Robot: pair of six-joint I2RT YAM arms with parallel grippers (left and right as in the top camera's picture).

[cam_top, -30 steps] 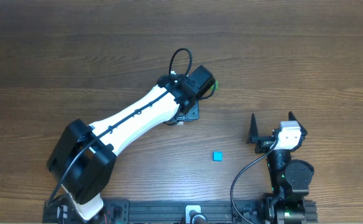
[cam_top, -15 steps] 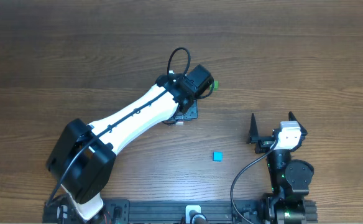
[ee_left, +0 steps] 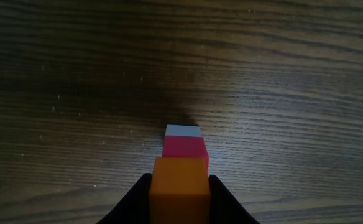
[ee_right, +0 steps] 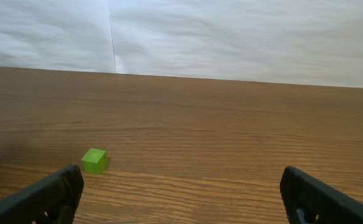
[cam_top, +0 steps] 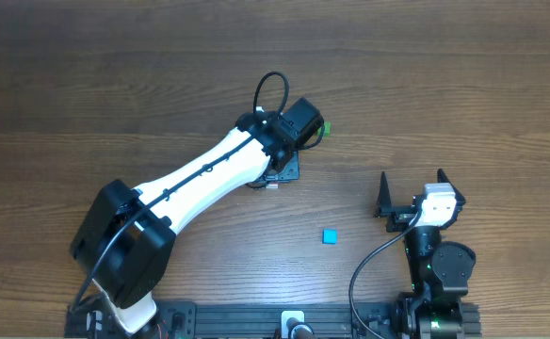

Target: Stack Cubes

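Near the middle of the wooden table (cam_top: 115, 75), the left gripper (ee_left: 179, 179) is clenched on an orange cube (ee_left: 178, 196). Just beyond the orange cube sits a pink cube (ee_left: 185, 147), with a pale cube (ee_left: 183, 130) against its far side; whether those two are stacked or side by side is hard to tell. A green cube (cam_top: 325, 129) lies just right of that arm's wrist. A blue cube (cam_top: 329, 236) lies alone nearer the bases. The right gripper (cam_top: 412, 181) is spread wide, holding nothing.

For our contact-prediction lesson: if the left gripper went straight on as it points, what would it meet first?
Probably the red cube, directly beyond the orange cube held by the left gripper; the gap is unclear.
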